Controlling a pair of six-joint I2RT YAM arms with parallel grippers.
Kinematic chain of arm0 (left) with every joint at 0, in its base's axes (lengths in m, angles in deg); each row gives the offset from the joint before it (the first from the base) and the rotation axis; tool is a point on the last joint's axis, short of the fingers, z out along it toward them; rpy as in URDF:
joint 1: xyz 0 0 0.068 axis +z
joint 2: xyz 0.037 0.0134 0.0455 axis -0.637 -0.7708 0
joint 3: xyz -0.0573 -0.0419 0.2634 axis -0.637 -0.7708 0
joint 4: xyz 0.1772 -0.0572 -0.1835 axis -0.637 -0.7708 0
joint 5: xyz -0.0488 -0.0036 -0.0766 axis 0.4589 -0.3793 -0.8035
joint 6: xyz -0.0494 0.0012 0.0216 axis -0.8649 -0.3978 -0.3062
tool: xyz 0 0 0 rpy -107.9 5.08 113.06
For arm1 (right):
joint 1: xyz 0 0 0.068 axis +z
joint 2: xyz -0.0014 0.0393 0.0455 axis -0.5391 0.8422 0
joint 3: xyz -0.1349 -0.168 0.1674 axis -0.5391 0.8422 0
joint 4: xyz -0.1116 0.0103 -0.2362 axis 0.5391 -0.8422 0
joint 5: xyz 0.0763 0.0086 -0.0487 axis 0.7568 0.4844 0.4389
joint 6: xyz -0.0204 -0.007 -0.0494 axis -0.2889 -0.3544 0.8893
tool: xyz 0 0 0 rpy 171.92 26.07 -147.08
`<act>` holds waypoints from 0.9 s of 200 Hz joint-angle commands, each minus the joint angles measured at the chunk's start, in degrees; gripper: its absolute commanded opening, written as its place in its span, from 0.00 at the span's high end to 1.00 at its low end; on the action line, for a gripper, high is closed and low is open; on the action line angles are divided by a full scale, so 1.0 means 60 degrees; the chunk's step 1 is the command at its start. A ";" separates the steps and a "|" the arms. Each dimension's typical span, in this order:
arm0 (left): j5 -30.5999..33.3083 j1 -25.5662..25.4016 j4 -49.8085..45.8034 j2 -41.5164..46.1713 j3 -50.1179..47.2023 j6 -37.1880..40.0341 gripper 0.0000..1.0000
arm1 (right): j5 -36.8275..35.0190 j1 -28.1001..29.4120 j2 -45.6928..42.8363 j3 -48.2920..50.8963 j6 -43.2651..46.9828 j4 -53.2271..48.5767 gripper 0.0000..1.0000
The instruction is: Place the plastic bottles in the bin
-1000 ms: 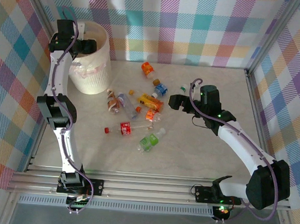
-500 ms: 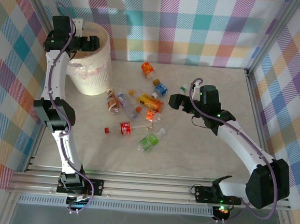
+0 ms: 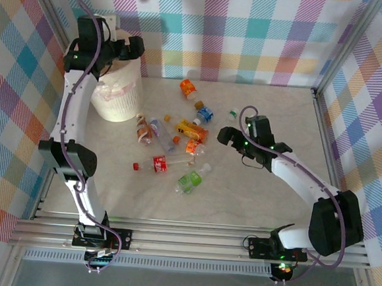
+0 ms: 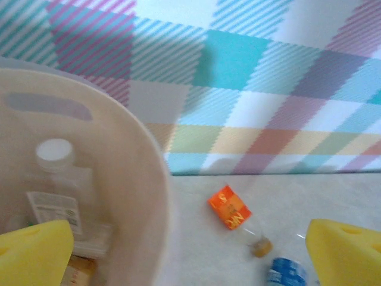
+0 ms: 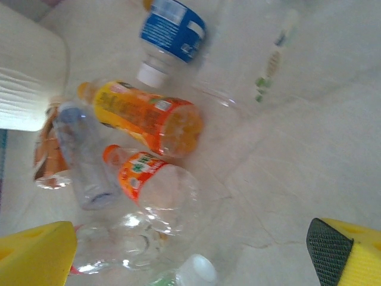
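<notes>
Your left gripper [image 3: 127, 46] gapes empty at the bin [image 3: 118, 104] rim; centre the right gripper [image 3: 225, 134], also released, across the orange-capped bottle [image 5: 152, 179] before clenching.

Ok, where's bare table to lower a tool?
Bare: the near strip between the green-labelled bottle and the front rail, and the back right corner beyond the right tool. Crowded: the middle, from the bin to the blue-labelled bottle.

Cream-white bin [image 3: 118, 97] stands out against pastel plaid walls [image 3: 253, 28] of pink, teal, yellow and lilac. The table [image 3: 239, 206] is pale marbled beige. There's an orange-labelled bottle [image 4: 230, 207], a blue-labelled bottle [image 5: 172, 27] with white cap, a red-labelled bottle [image 3: 159, 164], a green bottle [image 3: 189, 180]. Yellow pads [image 5: 36, 253] on the right jaws.
</notes>
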 commanded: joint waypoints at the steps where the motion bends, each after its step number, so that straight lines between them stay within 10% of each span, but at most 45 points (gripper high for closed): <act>1: -0.0008 -0.0221 0.1091 0.1150 -0.1115 -0.1078 0.00 | -0.0569 -0.0044 0.0243 0.0054 -0.0318 0.0077 0.00; 180: -0.1127 -0.0389 0.1488 0.7744 -0.8671 -0.3186 0.00 | -0.2401 0.0320 0.6150 -0.5309 -0.0487 -0.1898 0.00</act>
